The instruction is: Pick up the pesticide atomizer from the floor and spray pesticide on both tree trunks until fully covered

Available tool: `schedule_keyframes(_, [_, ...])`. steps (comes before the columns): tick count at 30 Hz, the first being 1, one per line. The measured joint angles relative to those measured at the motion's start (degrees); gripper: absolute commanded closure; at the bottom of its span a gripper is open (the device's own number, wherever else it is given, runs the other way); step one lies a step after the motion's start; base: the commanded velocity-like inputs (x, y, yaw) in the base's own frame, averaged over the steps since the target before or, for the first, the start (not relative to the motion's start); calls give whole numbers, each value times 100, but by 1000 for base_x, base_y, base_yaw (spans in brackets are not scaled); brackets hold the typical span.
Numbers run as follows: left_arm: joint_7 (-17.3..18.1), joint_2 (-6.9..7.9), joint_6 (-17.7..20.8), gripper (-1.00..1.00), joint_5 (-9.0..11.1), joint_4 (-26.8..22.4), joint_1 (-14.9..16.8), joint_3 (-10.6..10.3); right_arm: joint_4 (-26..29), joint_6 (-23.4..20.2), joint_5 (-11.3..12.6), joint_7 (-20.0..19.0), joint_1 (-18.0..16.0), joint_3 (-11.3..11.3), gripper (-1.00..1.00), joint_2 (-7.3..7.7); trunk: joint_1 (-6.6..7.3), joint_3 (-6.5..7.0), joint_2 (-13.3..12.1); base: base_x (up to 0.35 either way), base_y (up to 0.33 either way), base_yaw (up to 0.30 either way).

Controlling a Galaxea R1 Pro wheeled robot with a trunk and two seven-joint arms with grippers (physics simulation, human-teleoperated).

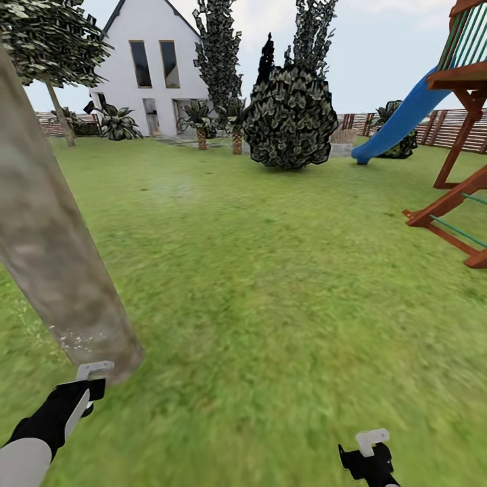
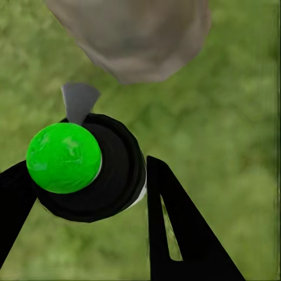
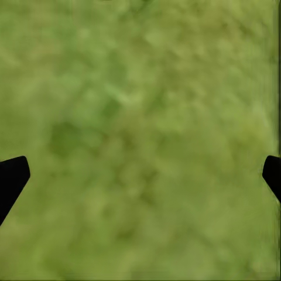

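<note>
The near tree trunk (image 1: 54,250), pale and mottled, leans across the left of the head view, with whitish specks near its base. My left gripper (image 1: 84,396) sits just in front of that base. In the left wrist view it (image 2: 93,216) is shut on the pesticide atomizer (image 2: 117,175), a black bottle whose top looks bright green, with a grey nozzle pointing at the trunk's foot (image 2: 134,35). A second tree (image 1: 59,111) stands far back on the left. My right gripper (image 1: 370,448) hangs open over bare grass (image 3: 140,117).
A wooden playset (image 1: 460,169) with a blue slide (image 1: 399,122) stands on the right. A round dark bush (image 1: 289,118), tall conifers (image 1: 218,54), small palms (image 1: 201,122) and the white house (image 1: 152,67) lie ahead. A slatted fence (image 1: 446,128) bounds the lawn.
</note>
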State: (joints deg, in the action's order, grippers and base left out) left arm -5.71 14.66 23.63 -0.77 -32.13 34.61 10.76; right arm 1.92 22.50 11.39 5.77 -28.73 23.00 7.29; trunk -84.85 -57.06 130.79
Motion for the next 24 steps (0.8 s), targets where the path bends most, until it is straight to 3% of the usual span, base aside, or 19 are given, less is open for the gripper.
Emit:
schedule_keyframes(5, [-260,10,4,100,7,6,-2,-1,-1,3,8,-1,-1,2,-100,-9,0,0,0,230,-208,123])
schedule_keyframes(15, [-291,7,13,100,16,6,-2,3,-2,3,8,-1,-2,4,-100,-10,0,0,0,234,-193,274])
schedule_keyframes(24, [-291,0,15,100,18,3,-2,3,-1,-2,8,-2,-1,4,-100,-10,-3,0,0,2,-130,277])
